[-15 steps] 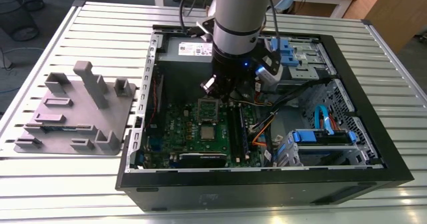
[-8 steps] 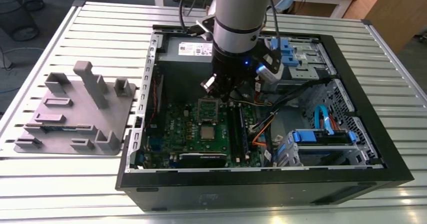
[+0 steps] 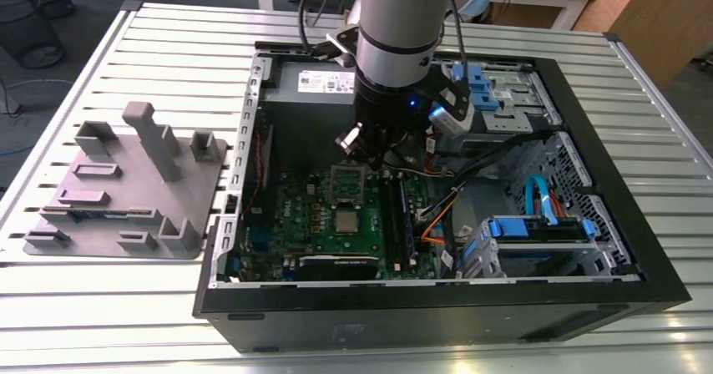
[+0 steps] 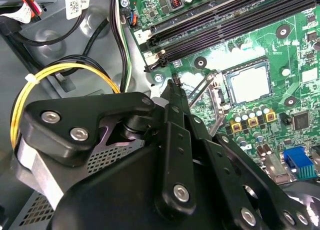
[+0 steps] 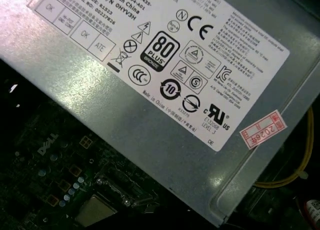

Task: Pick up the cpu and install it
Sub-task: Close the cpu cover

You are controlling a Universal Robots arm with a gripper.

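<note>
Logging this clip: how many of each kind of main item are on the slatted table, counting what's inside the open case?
computer case: 1
grey fixture plate: 1
motherboard: 1
power supply: 1
cpu: 1
Total: 5

Cpu [image 4: 248,82] near gripper [image 3: 373,153]: matt silver-grey metal top. Power supply casing [image 5: 75,105]: brushed grey metal; label [image 5: 165,55] white paper, smooth.

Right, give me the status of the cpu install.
Not done yet: the small pale silver square cpu sits in its socket on the green motherboard. In hand: the black claw hangs above the board near the socket. Left: the socket's thin metal lever looks unlatched.
</note>
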